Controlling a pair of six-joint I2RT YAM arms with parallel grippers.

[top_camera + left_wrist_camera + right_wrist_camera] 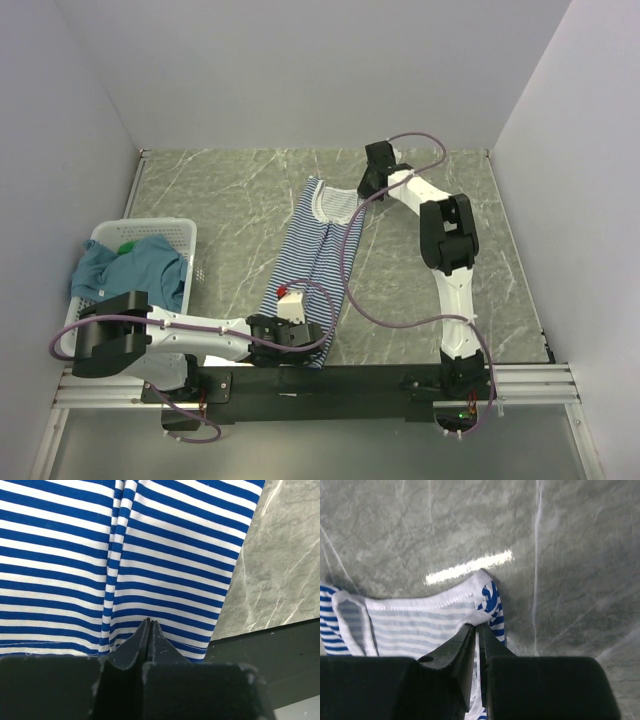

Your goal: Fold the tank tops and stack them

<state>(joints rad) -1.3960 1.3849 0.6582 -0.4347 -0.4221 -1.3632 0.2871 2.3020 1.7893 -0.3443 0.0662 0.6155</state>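
Observation:
The navy-and-white striped tank top [320, 255] lies lengthwise on the marble table, neckline at the far end. My left gripper [292, 328] is at its near hem; in the left wrist view it [149, 620] is shut, tips pinched on the striped fabric [175, 555] just past the hem. My right gripper [365, 192] is at the far right shoulder; in the right wrist view it [479, 626] is shut on the white-edged strap of the striped top [410, 625], cloth showing between the fingers. The teal-blue tank top [140, 265] and a bit of the green one [126, 247] sit in the basket.
A white mesh basket [150, 222] stands at the left of the table. A purple cable [350, 280] from the right arm hangs over the striped top's right side. A black rail [330, 385] runs along the near edge. Grey walls enclose the table.

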